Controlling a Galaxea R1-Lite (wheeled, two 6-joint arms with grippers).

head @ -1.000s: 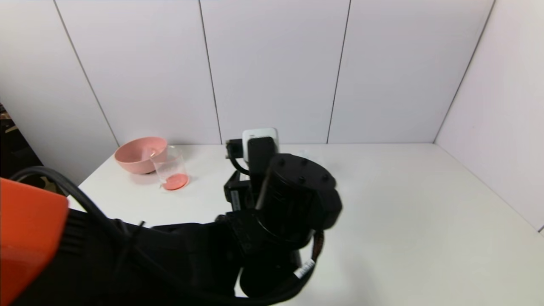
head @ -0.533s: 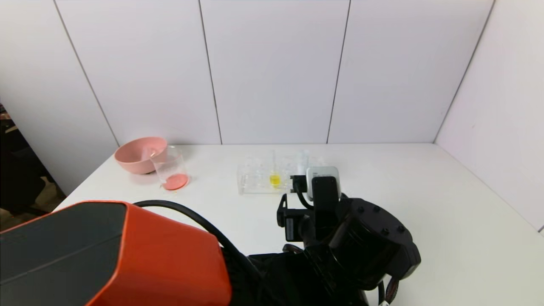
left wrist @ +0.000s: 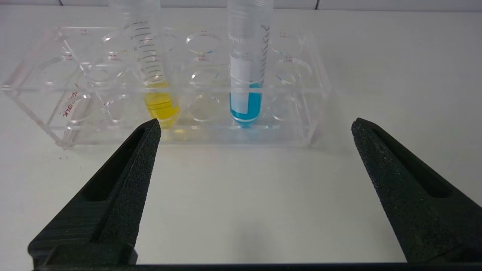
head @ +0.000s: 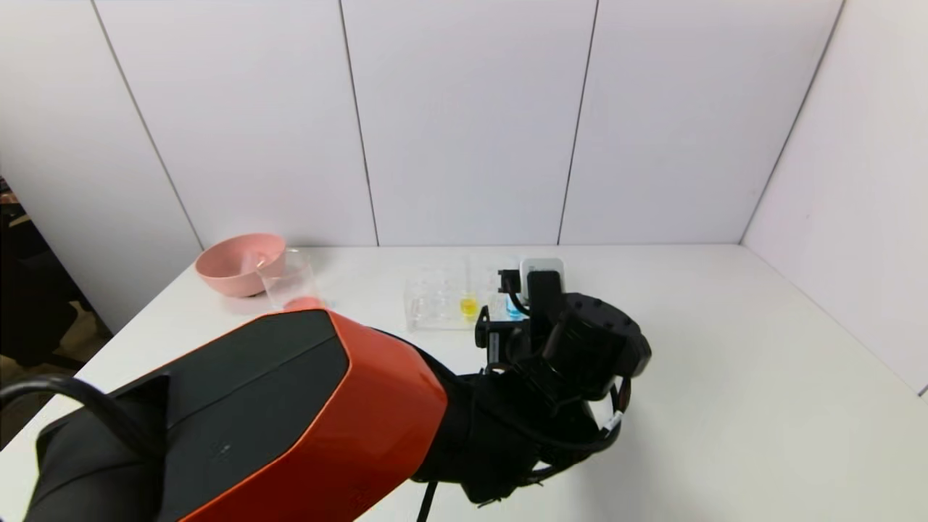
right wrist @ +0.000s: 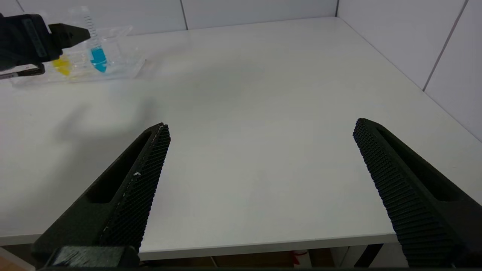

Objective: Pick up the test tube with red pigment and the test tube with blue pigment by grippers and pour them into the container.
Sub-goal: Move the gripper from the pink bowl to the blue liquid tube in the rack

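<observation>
Head view, far left of the white table: pink bowl, with the container just beside it — orange-red liquid lies at its base. Mid-table stands a clear rack holding the yellow-liquid tube and, to its right, the test tube with blue pigment, upright. Left gripper sits just near of the rack, jaws spread wide, empty, facing the blue tube. Right gripper — wide open, empty — hovers at the near edge
</observation>
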